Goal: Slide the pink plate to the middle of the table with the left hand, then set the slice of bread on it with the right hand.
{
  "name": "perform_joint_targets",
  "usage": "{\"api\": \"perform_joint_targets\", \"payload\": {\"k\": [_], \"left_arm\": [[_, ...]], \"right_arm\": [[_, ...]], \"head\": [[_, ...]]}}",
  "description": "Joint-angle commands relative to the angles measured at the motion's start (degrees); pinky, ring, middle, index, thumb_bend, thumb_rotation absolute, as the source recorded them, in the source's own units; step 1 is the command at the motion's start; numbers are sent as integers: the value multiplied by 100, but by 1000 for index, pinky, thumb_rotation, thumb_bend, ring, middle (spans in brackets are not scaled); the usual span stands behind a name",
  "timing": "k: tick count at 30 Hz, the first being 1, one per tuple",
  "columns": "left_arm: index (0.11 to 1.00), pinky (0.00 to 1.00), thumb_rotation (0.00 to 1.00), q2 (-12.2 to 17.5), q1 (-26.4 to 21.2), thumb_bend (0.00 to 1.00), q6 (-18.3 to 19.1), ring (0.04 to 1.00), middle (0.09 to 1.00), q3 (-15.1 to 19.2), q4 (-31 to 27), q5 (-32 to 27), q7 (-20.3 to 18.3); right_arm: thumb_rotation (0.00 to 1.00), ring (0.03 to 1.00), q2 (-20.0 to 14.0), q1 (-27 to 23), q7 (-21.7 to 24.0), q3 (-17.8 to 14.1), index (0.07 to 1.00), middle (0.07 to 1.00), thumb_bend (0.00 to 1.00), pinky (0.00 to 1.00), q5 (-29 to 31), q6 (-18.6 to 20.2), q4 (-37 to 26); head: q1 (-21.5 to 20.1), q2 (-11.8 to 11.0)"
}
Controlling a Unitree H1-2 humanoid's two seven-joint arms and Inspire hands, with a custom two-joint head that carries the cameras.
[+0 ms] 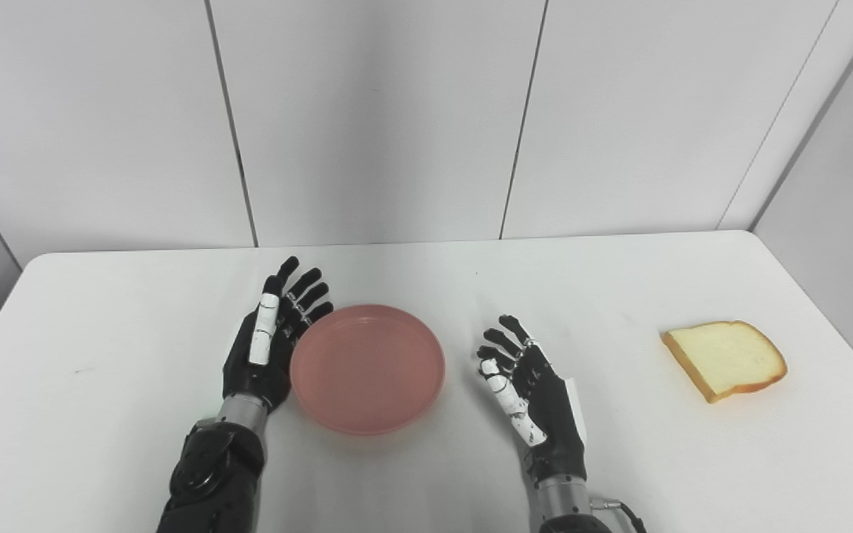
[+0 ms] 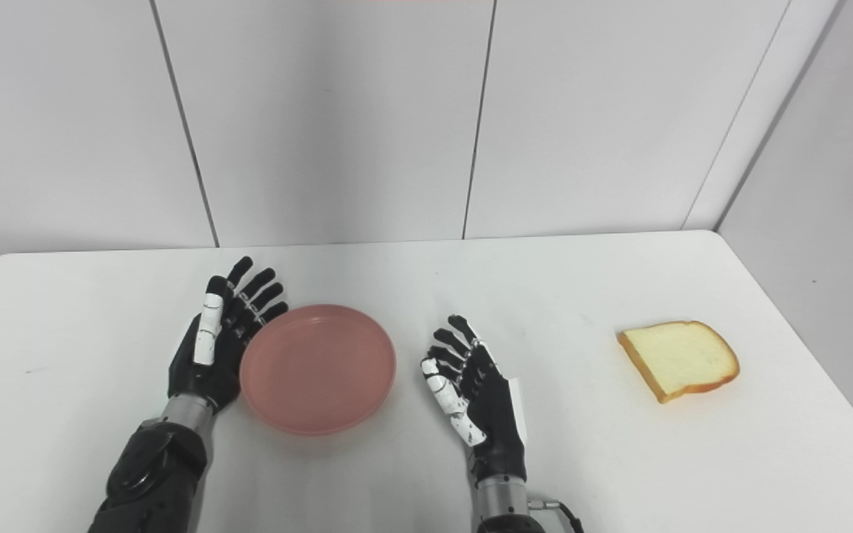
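A round pink plate lies flat mid-table, well apart from the bread slice lying at right.

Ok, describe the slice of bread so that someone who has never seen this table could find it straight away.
Start at the white table and go to its right end, near the corner of the wall panels. The pale square slice of bread with a golden-brown crust lies flat there, alone, well apart from the open right hand. Unlike the round pink plastic plate, it is angular and yellowish.

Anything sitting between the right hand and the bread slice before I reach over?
Nothing: between the right hand and the bread slice there is only bare white table, as both eye views show.
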Motion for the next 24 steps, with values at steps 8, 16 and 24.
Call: {"api": "perform_joint_targets", "payload": {"k": [8,16,24], "left_arm": [[908,830,740,78,262,805,333,859,860,-5,354,226,107],[910,821,735,102,248,805,320,852,855,24,385,212,99],[899,833,732,206,277,826,82,860,852,-79,279,474,159]], "right_arm": [[598,734,50,75,-57,17,828,783,432,685,-30,-22,112],[627,764,-49,45,-4,-137,835,807,535,730,222,21,-96],[803,775,-822,-179,293,-375,865,819,783,734,330,571,-1253]], "head": [[52,6],[106,-41],[6,-73]]}}
